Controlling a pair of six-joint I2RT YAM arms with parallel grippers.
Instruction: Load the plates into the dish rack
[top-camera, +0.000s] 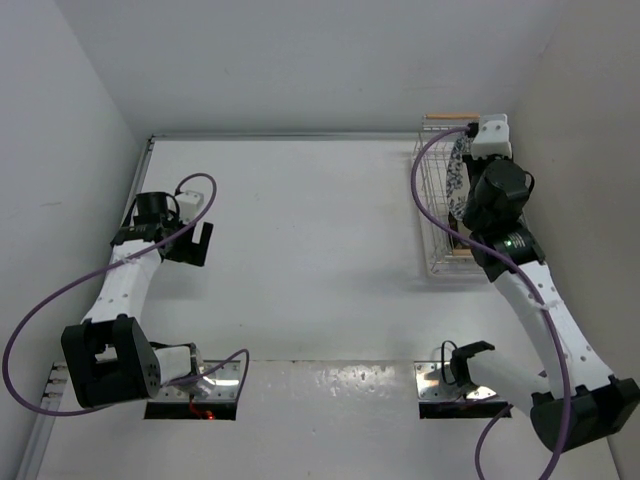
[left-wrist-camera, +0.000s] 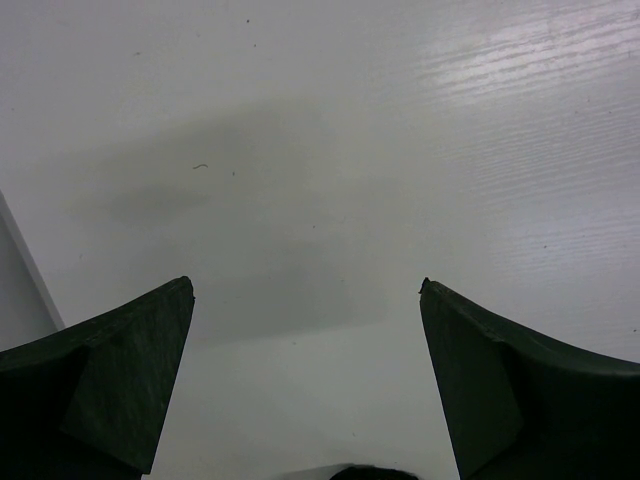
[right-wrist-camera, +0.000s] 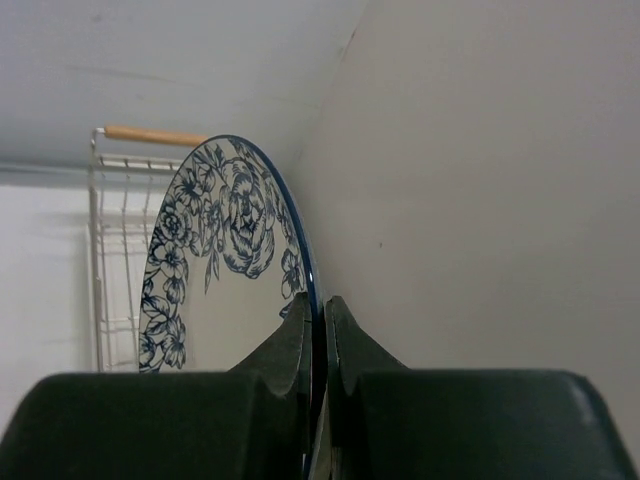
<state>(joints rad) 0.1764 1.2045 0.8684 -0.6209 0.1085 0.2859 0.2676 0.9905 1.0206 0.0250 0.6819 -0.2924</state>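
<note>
A white plate with a blue floral rim (right-wrist-camera: 225, 240) is held on edge, and my right gripper (right-wrist-camera: 318, 300) is shut on its rim. This plate (top-camera: 458, 178) is held up above the dish rack (top-camera: 432, 235), a white wire rack at the far right of the table with a wooden handle bar (top-camera: 450, 117) at its far end. The right wrist hides much of the rack, but its wires (right-wrist-camera: 110, 250) and handle (right-wrist-camera: 150, 135) show behind the plate. My left gripper (top-camera: 196, 243) hovers open over bare table at the far left, its fingers (left-wrist-camera: 120, 370) wide apart with nothing between them.
The right wall (right-wrist-camera: 480, 180) runs close beside the rack and the plate. The back wall (top-camera: 300, 60) and left wall (top-camera: 60, 150) border the white table (top-camera: 310, 250). Purple cables (top-camera: 430, 200) loop from both arms. Metal mount plates (top-camera: 440, 385) sit at the near edge.
</note>
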